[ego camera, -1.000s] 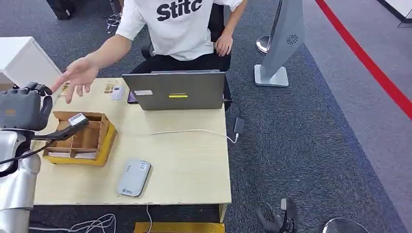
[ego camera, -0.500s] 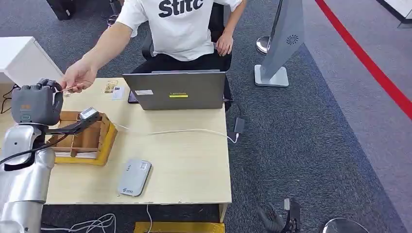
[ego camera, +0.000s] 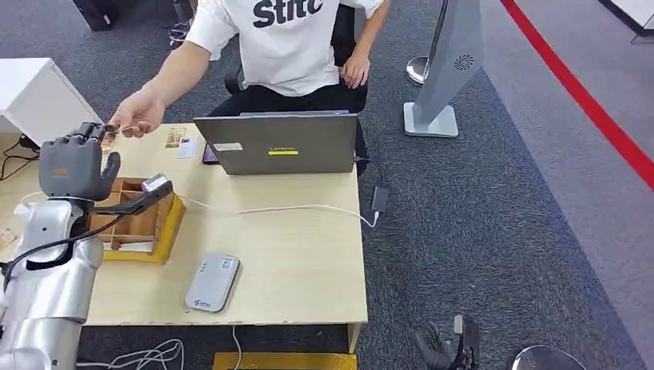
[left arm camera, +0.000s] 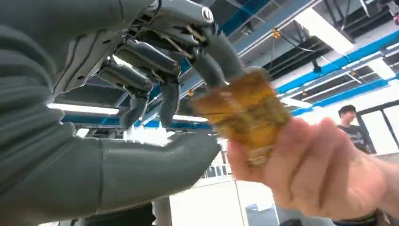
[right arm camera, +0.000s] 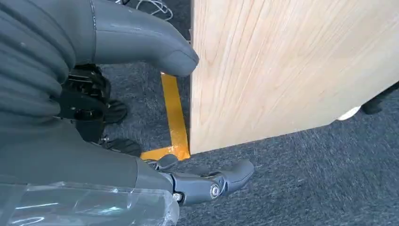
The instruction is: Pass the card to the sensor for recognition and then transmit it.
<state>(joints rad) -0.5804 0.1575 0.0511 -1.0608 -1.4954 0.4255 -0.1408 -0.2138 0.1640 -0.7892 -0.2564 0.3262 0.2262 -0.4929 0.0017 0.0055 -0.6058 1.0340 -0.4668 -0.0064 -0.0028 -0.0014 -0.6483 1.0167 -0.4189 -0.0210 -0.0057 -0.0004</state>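
Card (left arm camera: 244, 110) between left hand (left arm camera: 155, 89) fingertips and person's hand (left arm camera: 310, 174).

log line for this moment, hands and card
stage: handover | left hand: fingertips on card | person's hand: gripping card | right hand: hanging beside table, holding nothing

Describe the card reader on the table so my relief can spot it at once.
Start at the wooden table with the open laptop at its far edge. Come to the near edge, just right of the yellow-based wooden divider box: the reader lies flat there. It is the lone grey rounded slab, with small labels on top.
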